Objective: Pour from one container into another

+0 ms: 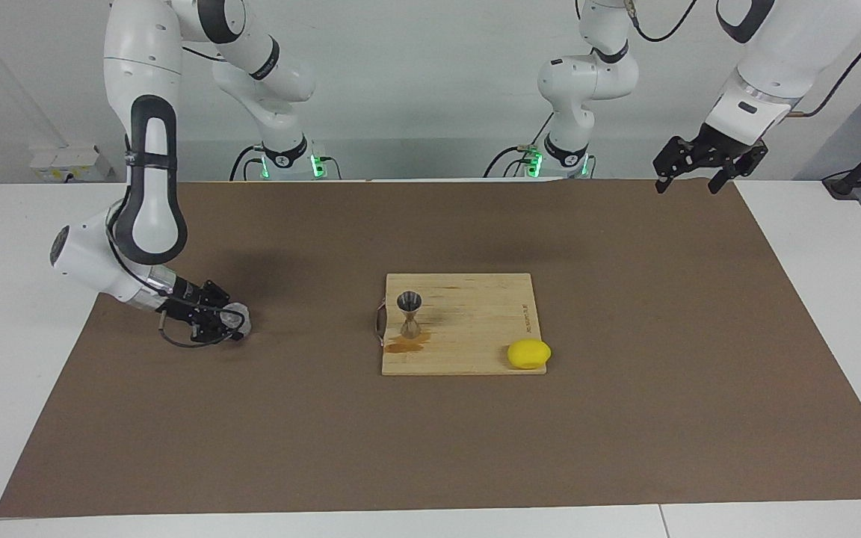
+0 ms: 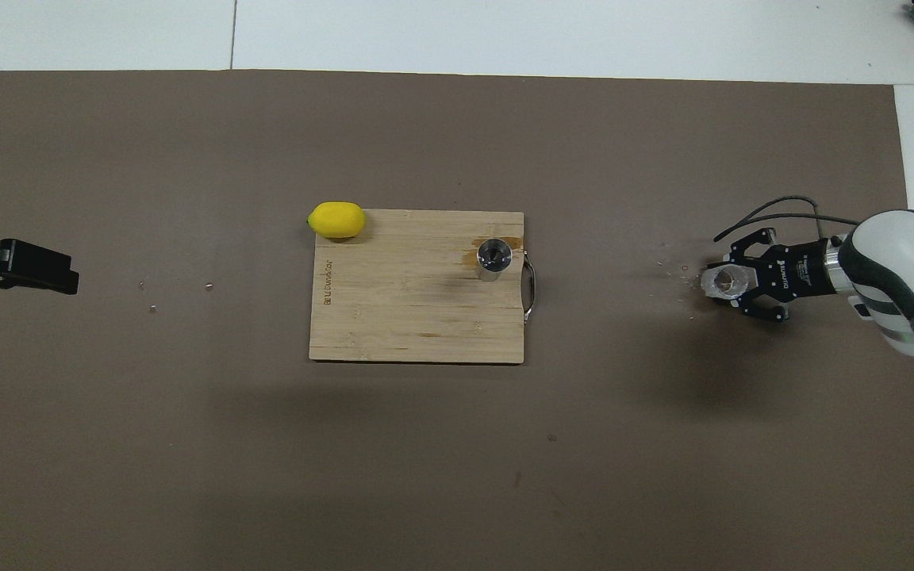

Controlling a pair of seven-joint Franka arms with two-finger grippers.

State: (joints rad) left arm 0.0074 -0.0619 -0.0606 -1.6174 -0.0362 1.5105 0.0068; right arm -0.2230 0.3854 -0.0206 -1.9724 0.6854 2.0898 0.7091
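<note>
1. The glass cup (image 2: 725, 280) is sitting low at the brown mat (image 1: 625, 418), toward the right arm's end of the tabletop (image 1: 19, 418), well apart from the cutting board (image 2: 393, 317); whether it is resting on the mat cannot be told.
2. The right pincer (image 1: 232, 320) is reaching in low from the side and is pinching the cup between its fingers, probably to keep it upright while setting it down.
3. The steel jigger (image 1: 409, 314) is standing upright on the board, near the edge with the handle (image 2: 531, 292), its open mouth facing up to receive a pour.
4. A brownish wet patch (image 1: 406, 344) is lying on the board at the jigger's foot, so the pouring is likely done already.
5. The lemon (image 1: 528, 353) is resting at the board's corner toward the left arm's end, farther from the robots than the jigger.
6. The left pincer (image 1: 692, 178) is waiting, spread wide, over the middle of the mat's edge at its own end.
</note>
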